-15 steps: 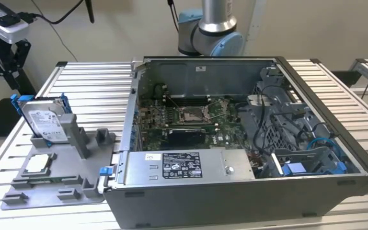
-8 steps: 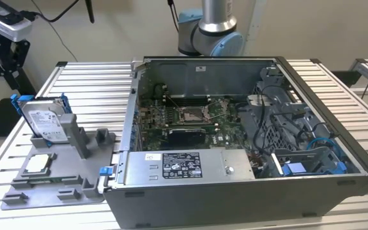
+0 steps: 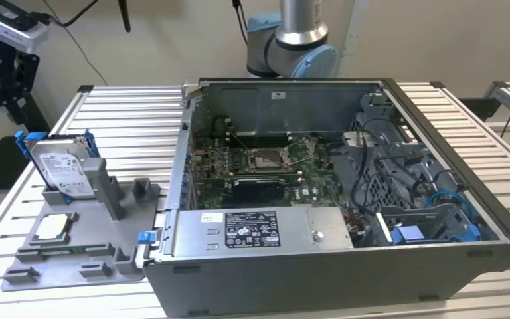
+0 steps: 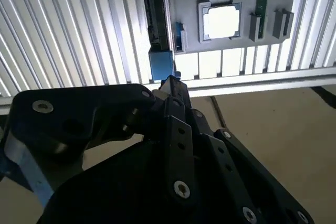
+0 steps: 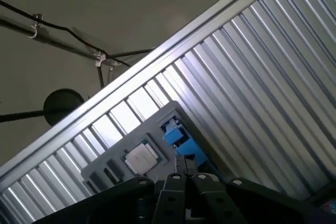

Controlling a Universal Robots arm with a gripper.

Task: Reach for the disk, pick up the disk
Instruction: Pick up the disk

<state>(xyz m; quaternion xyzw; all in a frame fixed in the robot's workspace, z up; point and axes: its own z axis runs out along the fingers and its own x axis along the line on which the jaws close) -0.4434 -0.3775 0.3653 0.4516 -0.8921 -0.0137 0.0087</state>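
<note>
- exterior view: the disk (image 3: 60, 166) is stood on edge in a grey holder (image 3: 78, 269) at the exterior view's left; the gripper (image 3: 0, 106) is held higher, well apart from it, so the reach is judged unfinished.
- second wrist view: the disk (image 4: 156, 14) is seen edge-on beyond the gripper (image 4: 170, 83).
- first wrist view: the fingers (image 5: 178, 170) look pressed together, nothing pinched; a grasp is judged to need them spread across the disk's faces.

A ribbed aluminium table (image 3: 113, 113) stands before a plain beige wall (image 3: 167, 40), over seemingly tan floor (image 4: 273, 124).
</note>
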